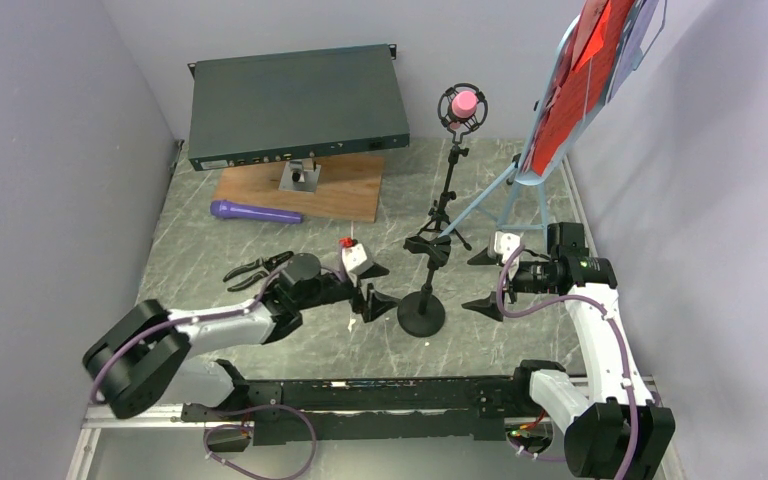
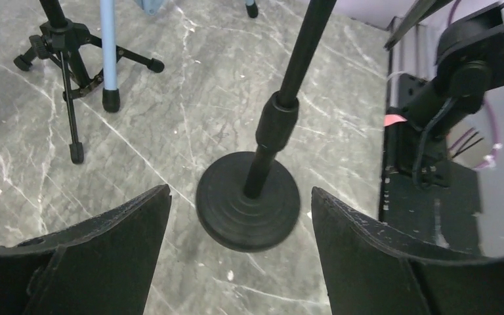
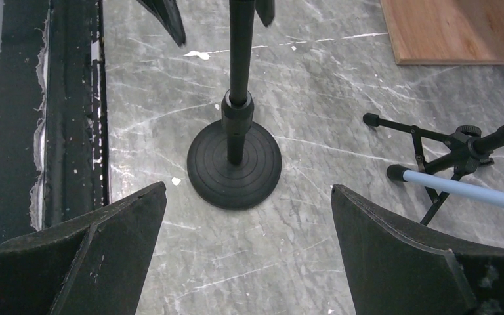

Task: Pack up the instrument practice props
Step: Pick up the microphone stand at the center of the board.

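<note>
Between left tool (image 1: 372, 285) and right tool (image 1: 483, 282), round-base mic holder (image 1: 421, 315) upright, apart from both — each tool spread wide

The round-base mic holder (image 1: 421, 315) stands near the front of the worktop (image 1: 200, 260), between the left hand (image 1: 375, 287) on its left and the right hand (image 1: 482, 281) on its right, touching neither. Behind it stands the tripod mic holder (image 1: 450, 195), with a toy microphone (image 1: 464, 103) in its top. Just right of that is the music tripod (image 1: 520, 185), carrying the music sheets (image 1: 585, 80). At the back left, the rack box (image 1: 295, 105) lies partly over the wooden board (image 1: 345, 190). The second toy microphone (image 1: 255, 211) lies just before the board's left end.
</note>
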Controlling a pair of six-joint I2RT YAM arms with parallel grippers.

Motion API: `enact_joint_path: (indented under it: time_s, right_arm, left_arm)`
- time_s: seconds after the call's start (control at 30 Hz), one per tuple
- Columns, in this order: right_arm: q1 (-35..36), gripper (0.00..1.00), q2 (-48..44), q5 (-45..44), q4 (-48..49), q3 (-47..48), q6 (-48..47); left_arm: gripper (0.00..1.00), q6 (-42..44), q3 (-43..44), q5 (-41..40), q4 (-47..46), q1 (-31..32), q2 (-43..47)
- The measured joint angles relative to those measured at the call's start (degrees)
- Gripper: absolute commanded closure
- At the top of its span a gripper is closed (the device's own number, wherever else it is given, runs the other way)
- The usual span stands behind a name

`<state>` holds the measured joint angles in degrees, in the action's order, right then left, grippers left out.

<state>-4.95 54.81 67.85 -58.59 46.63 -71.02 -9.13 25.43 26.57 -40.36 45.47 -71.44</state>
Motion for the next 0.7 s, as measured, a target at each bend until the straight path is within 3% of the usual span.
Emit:
enact_joint_path:
  time_s: [0.33, 0.7]
  right_arm:
    - [0.0, 0.01, 0.1, 0.2, -0.2, -0.2, -1.5]
    - [0.0, 0.01, 0.3, 0.2, -0.2, -0.4, -2.0]
  left_arm:
    - [0.21, 5.4, 5.9, -3.6, -18.4, 5.7, -15.7]
    - [0.56, 5.0, 9.6, -4.9, -23.1, 9.1, -19.3]
